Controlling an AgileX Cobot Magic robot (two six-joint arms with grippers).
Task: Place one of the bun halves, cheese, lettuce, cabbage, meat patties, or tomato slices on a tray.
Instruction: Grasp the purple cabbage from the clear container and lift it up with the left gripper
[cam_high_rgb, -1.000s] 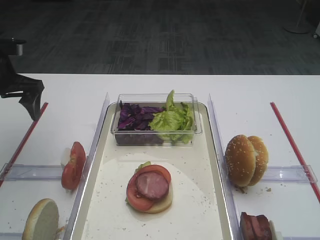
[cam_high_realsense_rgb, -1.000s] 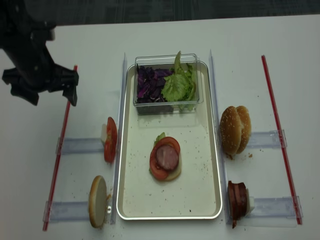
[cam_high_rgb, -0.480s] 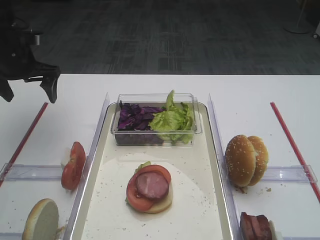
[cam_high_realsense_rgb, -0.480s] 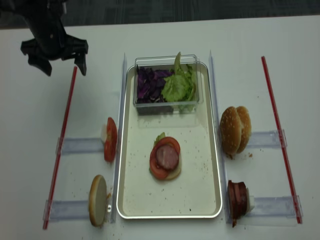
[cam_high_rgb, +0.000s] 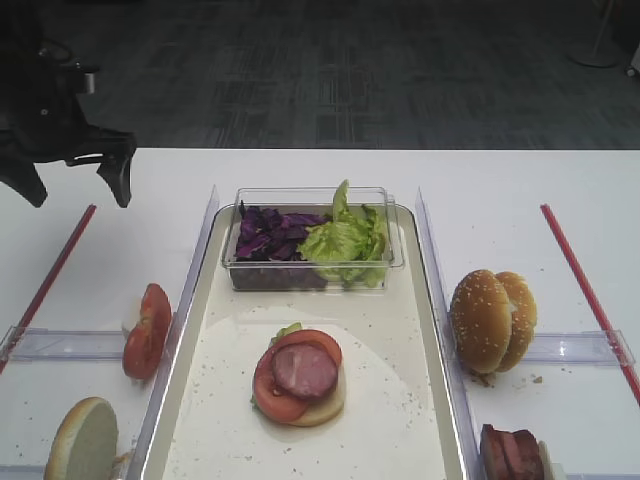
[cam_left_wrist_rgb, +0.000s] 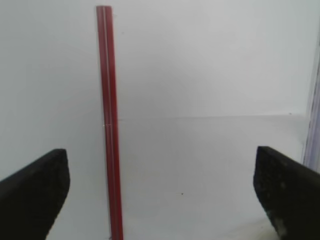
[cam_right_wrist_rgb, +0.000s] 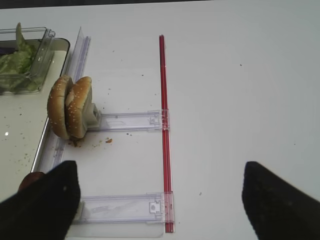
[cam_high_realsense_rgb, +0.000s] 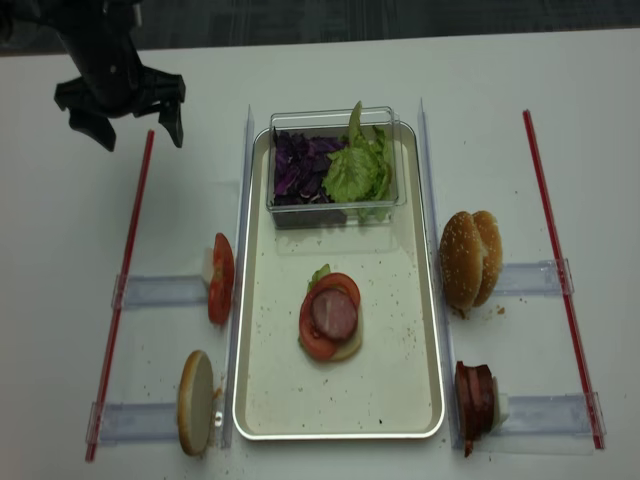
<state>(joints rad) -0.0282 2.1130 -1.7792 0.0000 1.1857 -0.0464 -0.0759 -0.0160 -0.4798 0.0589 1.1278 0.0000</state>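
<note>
Exterior high view: the left gripper (cam_high_rgb: 75, 180) hangs over the far left of the table (cam_high_rgb: 150, 230), jaws spread wide and holding nothing; the clear tub (cam_high_rgb: 312, 262) with the cabbage (cam_high_rgb: 268, 235) and the lettuce (cam_high_rgb: 345, 240) sits at the far end of the tray (cam_high_rgb: 425, 400), to the gripper's right and slightly nearer. A stack of bun, tomato and meat patty (cam_high_rgb: 304, 370) already lies mid-tray, so the purple shreds look the likely next pick; this is a judgement only. Right wrist view: the right gripper (cam_right_wrist_rgb: 160, 200) shows two dark fingers set wide apart with nothing between them, above the right side of the table; the upright pair of bun halves (cam_right_wrist_rgb: 70, 107) stands to its left, just outside the tray's right rail. Left wrist view: the left fingers (cam_left_wrist_rgb: 32, 192) frame bare tabletop and a red strip (cam_left_wrist_rgb: 111, 125) running near-to-far; no food lies between them. Exterior high (realsense) view: from above, the left gripper stands at the far left corner, well apart from the tub, whose long axis runs left-right across the tray. The tomato slices (cam_high_realsense_rgb: 221, 278) and a lone bun half (cam_high_realsense_rgb: 196, 402) stand on edge just left of the tray, nearer than this gripper. The left arm is the closer one to the cabbage, which occupies the tub's left half.
</note>
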